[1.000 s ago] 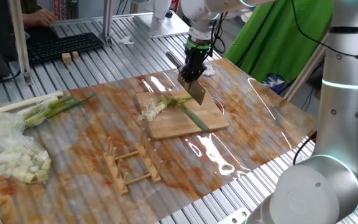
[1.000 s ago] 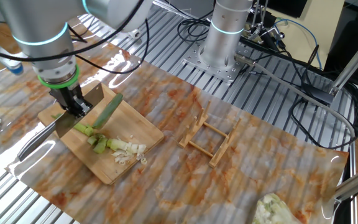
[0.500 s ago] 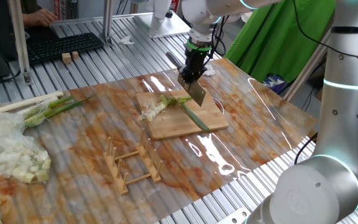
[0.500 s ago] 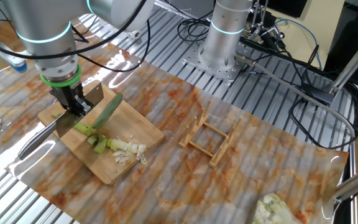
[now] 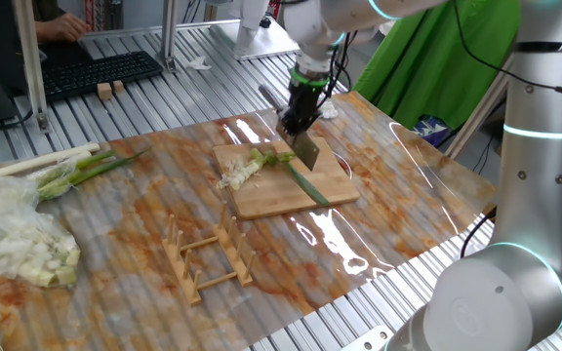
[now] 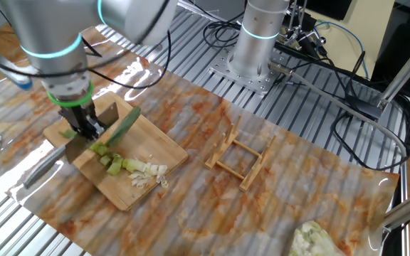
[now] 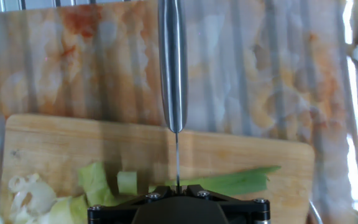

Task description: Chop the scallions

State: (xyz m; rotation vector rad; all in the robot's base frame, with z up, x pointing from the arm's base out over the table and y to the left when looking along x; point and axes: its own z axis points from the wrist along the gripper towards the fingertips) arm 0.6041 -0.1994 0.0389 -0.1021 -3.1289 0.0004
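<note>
On the counter (image 5: 144, 210), the scallions (image 5: 266, 164) lie across the cutting board (image 5: 281, 190); a wooden rack (image 5: 208, 255) stands in front, whole stalks (image 5: 71, 168) far left.

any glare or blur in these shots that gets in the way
One fixed view: bright glare streaks on the glossy mat beside the board; scene otherwise sharp. The other fixed view: the arm and knife are motion-smeared, with glare on the mat near the top left. Hand view: sharp on the knife's spine; the gripper's housing cuts off the bottom, hiding part of the scallions.
</note>
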